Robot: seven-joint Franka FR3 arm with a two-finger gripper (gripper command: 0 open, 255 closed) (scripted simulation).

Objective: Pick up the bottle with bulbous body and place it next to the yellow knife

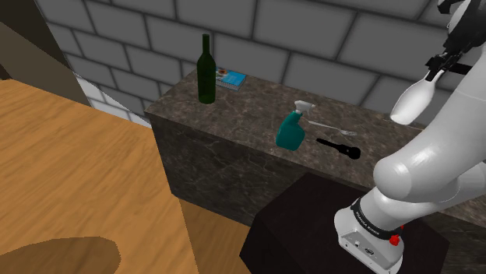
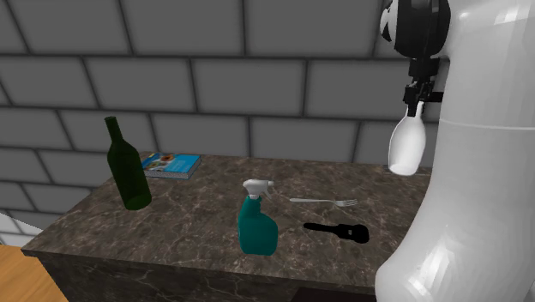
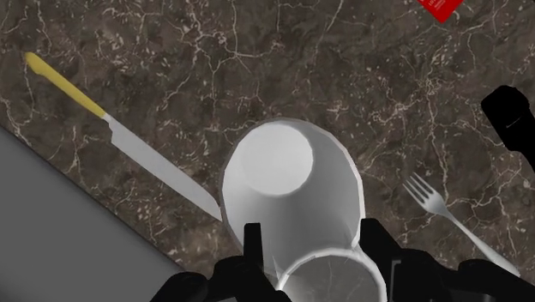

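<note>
**Ana:** Where is the bottle [image 2: 406,146] just now?

**Ben:** Up in the air, well above the counter [image 2: 189,219]. The gripper [image 2: 415,107] is clamped on its narrow end. In the wrist view the two black fingers [image 3: 253,244] press it from either side, so it is truly held.

**Ana:** Which way does it point?

**Ben:** Neck up into the claw, fat round body below, flat base facing the counter. Its long axis runs close to vertical, along the gripper's own line.

**Ana:** And the knife [image 3: 120,137]?

**Ben:** Flat on the counter, lying roughly along the edge that borders a plain grey area. The yellow handle is the far end, and the blade tip points toward the spot under the bottle. A fork [image 3: 454,223] lies on the other side, so the bottle hangs over the bare patch between them.

**Ana:** So the step is the carry and the setting down. How would you do it well?

**Ben:** I'd shift a little toward the blade, not over it, and keep back from the counter's edge. Then come straight down with the axis upright, so the base lands flat. I judge the wide body will stand steadily, but a tilted landing could rock it onto the blade.

**Ana:** When to let go?

**Ben:** Only once the base rests on the counter. Then part the fingers and rise straight up, clear of the neck.
</note>
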